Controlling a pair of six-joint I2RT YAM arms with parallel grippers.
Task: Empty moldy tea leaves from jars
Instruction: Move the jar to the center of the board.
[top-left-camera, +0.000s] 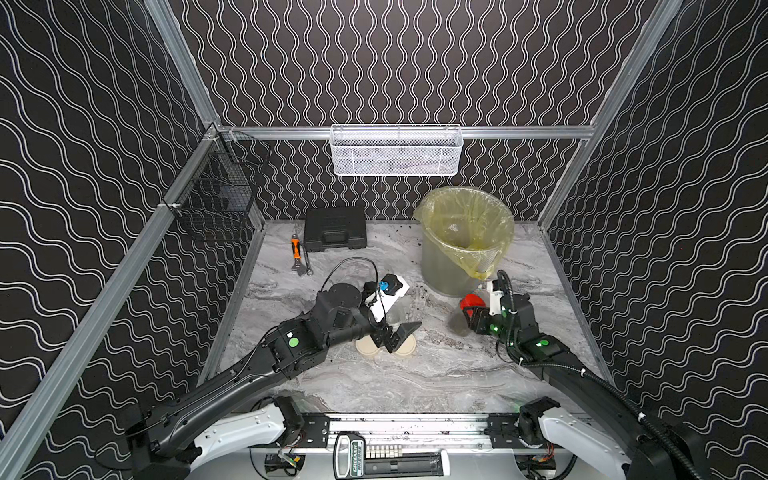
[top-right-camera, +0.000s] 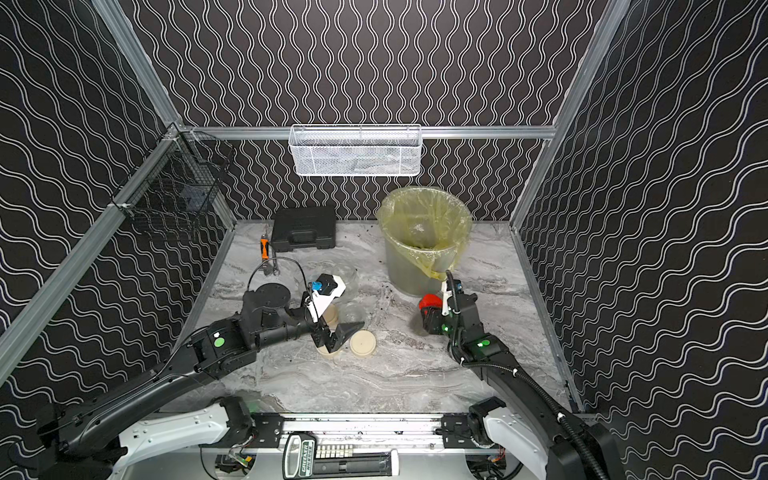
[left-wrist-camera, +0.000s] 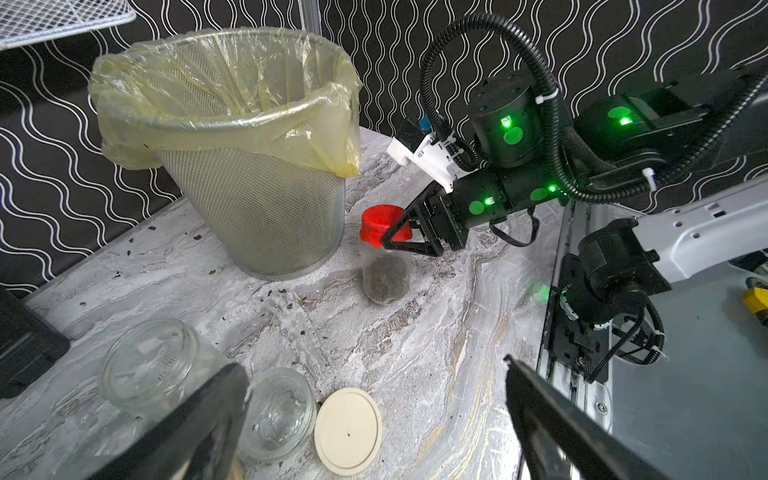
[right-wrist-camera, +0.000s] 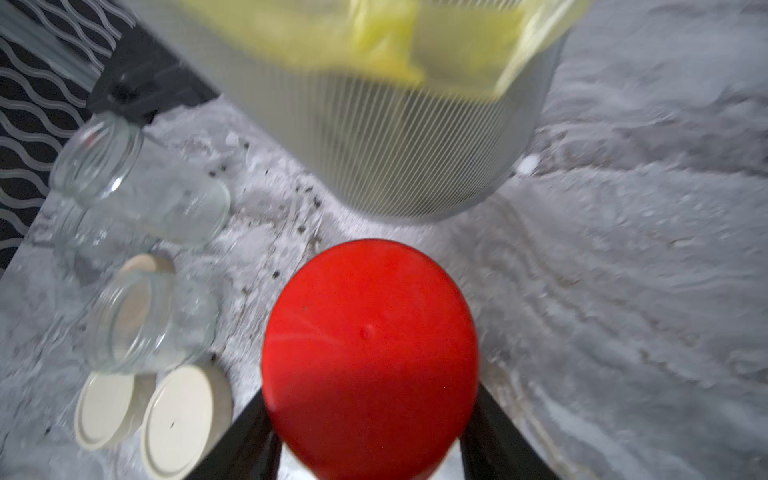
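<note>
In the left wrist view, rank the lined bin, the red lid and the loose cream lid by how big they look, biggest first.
1. lined bin
2. loose cream lid
3. red lid
The loose cream lid lies nearer the camera, so its lead over the red lid may be only apparent.

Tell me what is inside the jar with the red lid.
Dark tea leaves show through the glass, filling the lower part of the jar. The red lid, gripped by the right claw, covers the mouth, hiding the neck's inside.
</note>
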